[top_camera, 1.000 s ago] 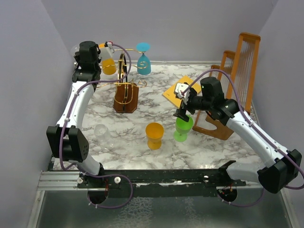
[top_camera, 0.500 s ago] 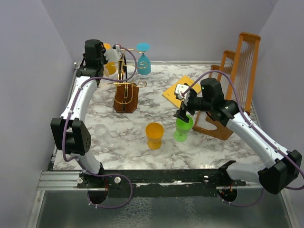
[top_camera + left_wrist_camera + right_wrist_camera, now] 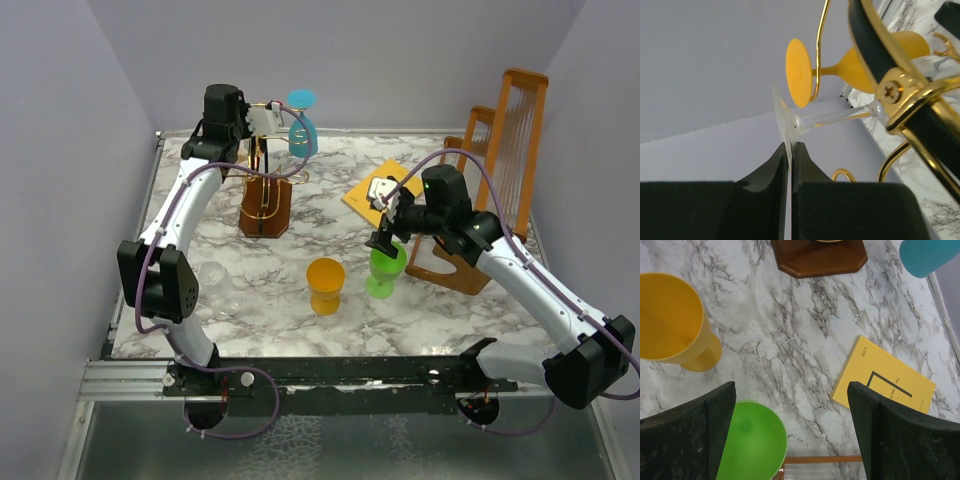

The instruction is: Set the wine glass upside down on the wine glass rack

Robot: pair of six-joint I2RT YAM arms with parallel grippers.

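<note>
The clear wine glass [image 3: 832,116] is upside down at the top of the wine glass rack [image 3: 265,200], whose gold wire [image 3: 820,45] shows in the left wrist view. My left gripper [image 3: 791,146] is shut on the thin edge of the glass's foot. A yellow glass [image 3: 850,62] hangs on the rack just behind it. In the top view the left gripper [image 3: 262,124] is high at the back, over the rack. A blue glass [image 3: 301,128] hangs on the rack's right. My right gripper [image 3: 790,387] is open above a green glass [image 3: 752,440].
An orange cup [image 3: 325,284] and the green glass [image 3: 385,268] stand mid-table, and a clear glass [image 3: 215,283] at front left. A yellow book [image 3: 372,188] lies behind the right gripper [image 3: 385,240]. Tall wooden frames [image 3: 500,160] stand at right.
The left arm has swung right along the back wall, from left of the rack to over its top, with the clear glass in its grip. The right arm has not moved.
</note>
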